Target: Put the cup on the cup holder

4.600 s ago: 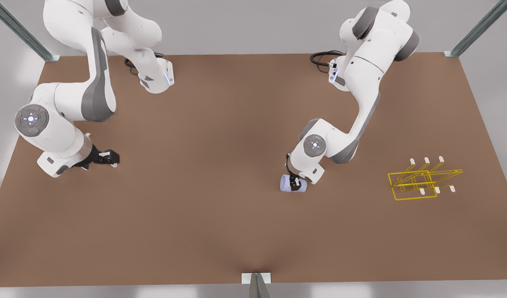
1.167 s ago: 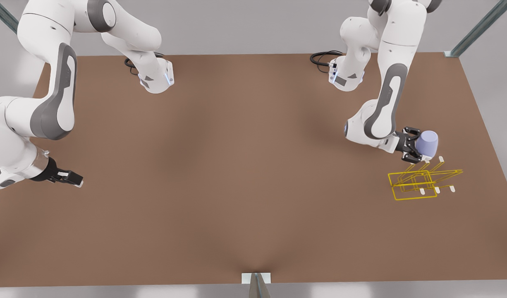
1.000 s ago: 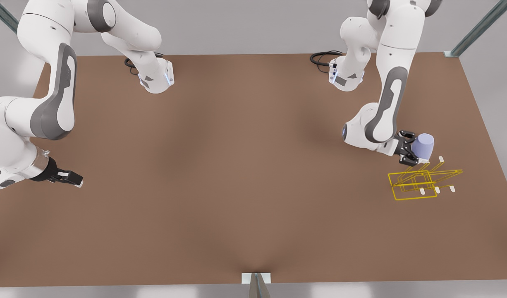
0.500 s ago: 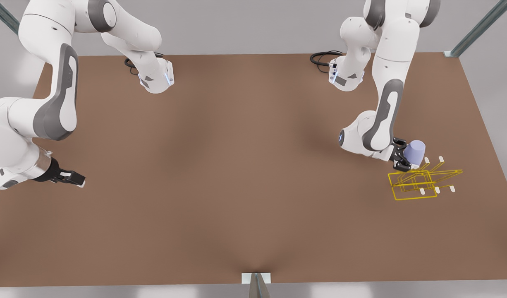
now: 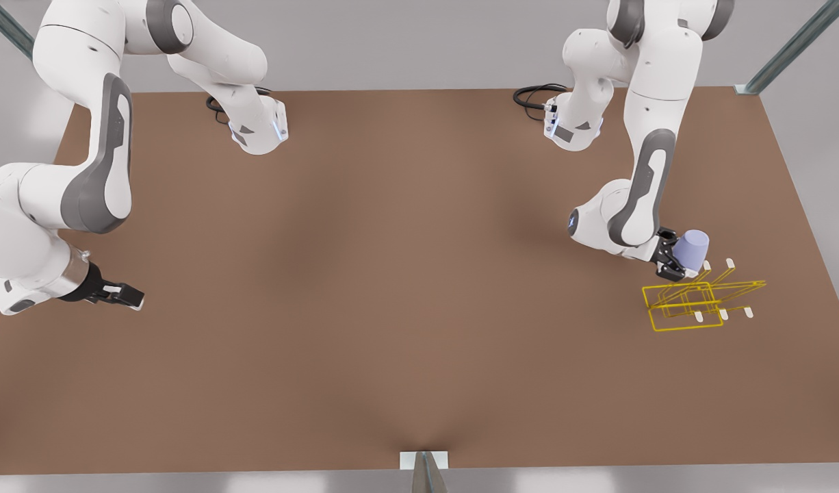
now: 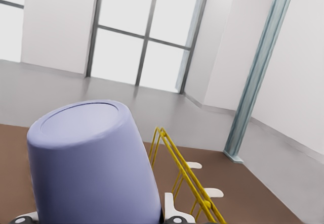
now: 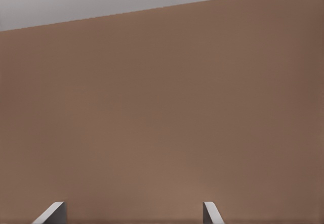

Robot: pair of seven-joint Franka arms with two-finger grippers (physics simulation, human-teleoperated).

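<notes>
left end effector (image 5: 674,260) clamped, right end effector (image 5: 128,297) apparently parted

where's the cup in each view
Front view: cup held in the left end effector, at the front view's right, just above the cup holder.
Left wrist view: cup close up, bottom facing outward.
Right wrist view: not in it.
Shared landmark: the cup holder.

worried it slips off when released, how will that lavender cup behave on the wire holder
The cup, held bottom-up in the left gripper, looks smooth and tapered, so it may slide in the grip. It seems rigid and light. The cup holder is thin wire and might shift if nudged. The right gripper waits, open.
</notes>
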